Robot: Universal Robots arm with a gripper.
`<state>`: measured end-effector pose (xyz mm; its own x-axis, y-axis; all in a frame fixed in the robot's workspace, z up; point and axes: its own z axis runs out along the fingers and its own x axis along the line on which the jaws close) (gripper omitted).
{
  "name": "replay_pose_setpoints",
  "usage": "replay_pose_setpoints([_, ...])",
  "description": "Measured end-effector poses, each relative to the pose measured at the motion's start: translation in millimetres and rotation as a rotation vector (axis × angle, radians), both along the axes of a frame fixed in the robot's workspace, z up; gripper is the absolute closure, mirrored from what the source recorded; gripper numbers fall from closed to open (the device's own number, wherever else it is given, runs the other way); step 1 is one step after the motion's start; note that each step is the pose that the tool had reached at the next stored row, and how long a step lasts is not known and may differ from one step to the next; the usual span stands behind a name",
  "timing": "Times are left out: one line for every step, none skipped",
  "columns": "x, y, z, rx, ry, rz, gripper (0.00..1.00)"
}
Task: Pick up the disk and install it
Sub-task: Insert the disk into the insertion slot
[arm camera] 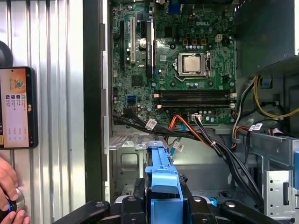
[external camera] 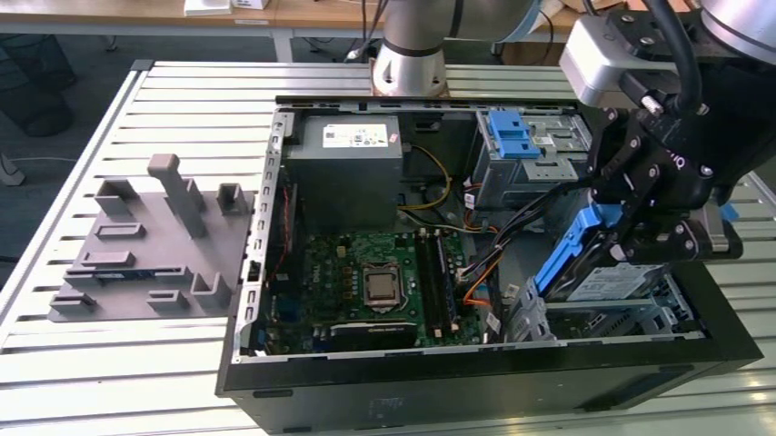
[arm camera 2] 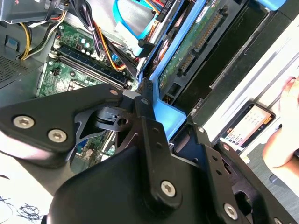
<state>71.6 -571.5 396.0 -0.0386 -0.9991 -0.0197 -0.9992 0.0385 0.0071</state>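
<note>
Blue carrier edge first: in the exterior view we see the disk (external camera: pixel 580 263) held tilted, silver face w/ label partly visible, over the drive bay at the exterior view's right side of the open PC case (external camera: pixel 485 386). Black claw (external camera: pixel 649 238) is pinched on the disk's blue frame. The case lies on a slatted metal desk (external camera: pixel 182 82); inside it we see the green motherboard (external camera: pixel 363 282), a grey power supply (external camera: pixel 352 154) and a drive cage w/ blue handle (external camera: pixel 524 145). Grey fixture block (external camera: pixel 152 245) sits on the desk toward the exterior view's left, right beside the case.

Second wrist view: claw linkage up close, fingers (arm camera 2: pixel 148 123) pressed against the blue frame of the disk (arm camera 2: pixel 191 37), whose circuit-board side faces the cam. Motherboard (arm camera 2: pixel 70 65) and orange/yellow cables (arm camera 2: pixel 100 37) are behind. A person's hand (arm camera 2: pixel 285 126) is next to a phone (arm camera 2: pixel 247 122).

First wrist view: blue carrier of the disk (arm camera: pixel 163 186) clamped between the claw (arm camera: pixel 163 205) pads, above the bay's grey sheet metal. Motherboard (arm camera: pixel 187 60) is beyond. Phone (arm camera: pixel 16 107) lies on the desk (arm camera: pixel 60 93) beside the case; a hand (arm camera: pixel 9 186) is near it.
</note>
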Motion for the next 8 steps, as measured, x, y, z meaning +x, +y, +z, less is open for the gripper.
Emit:
replay_pose_setpoints([0.0,0.0,-0.6,0.0000,-0.0002,0.000,0.64])
replay_pose_setpoints([0.0,0.0,-1.2,-0.0001,-0.0003,0.000,0.64])
replay_pose_setpoints([0.0,0.0,-1.7,-0.0001,-0.0004,0.000,0.64])
replay_pose_setpoints([0.0,0.0,-2.4,-0.0001,-0.0004,0.000,0.64])
replay_pose_setpoints([0.0,0.0,-2.9,0.0000,-0.0005,0.000,0.64])
replay_pose_setpoints([0.0,0.0,-3.5,0.0000,-0.0006,0.000,0.64])
replay_pose_setpoints([0.0,0.0,-4.1,0.0000,-0.0007,0.000,0.64])
replay_pose_setpoints([0.0,0.0,-4.7,-0.0001,-0.0007,0.000,0.64])
